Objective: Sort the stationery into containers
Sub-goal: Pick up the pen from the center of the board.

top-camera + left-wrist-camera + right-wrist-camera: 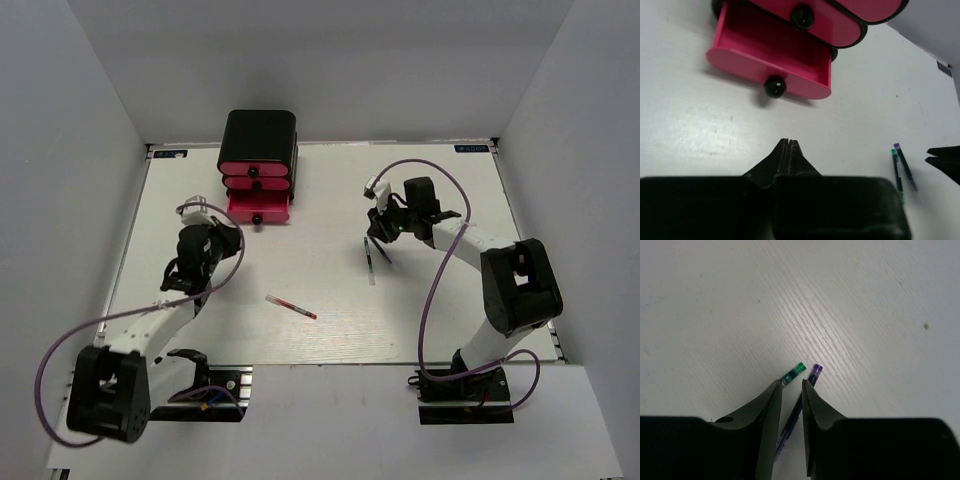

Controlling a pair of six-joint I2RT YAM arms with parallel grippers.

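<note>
A small black rounded-corner cabinet [258,128] stands at the far side of the white tabletop [450,200], holding three stacked pink drawers. The bottom pink drawer [765,76] is pulled out towards the arms, its black round knob [775,86] facing forward. The two pink drawers above it [840,25] sit pushed in.

The left arm [150,320] reaches towards the cabinet. The left jaws are closed tight, tip against tip, with nothing between them. They hang over bare tabletop just in front of the pulled-out drawer and do not touch it.

The right arm [460,245] bends in over the right half of the tabletop. The right jaws stand slightly apart, low over two thin dark pens lying side by side. The purple-capped thin dark pen [813,373] runs through the gap between them, and the gap is wider than the pen. The green-capped thin dark pen [794,372] lies just beside it, its barrel passing under one of the fingers. Both caps point away from the wrist camera.

A thin red-and-clear pen [291,307] lies alone at a slant near the middle of the tabletop, between the two arms and well apart from the cabinet.
</note>
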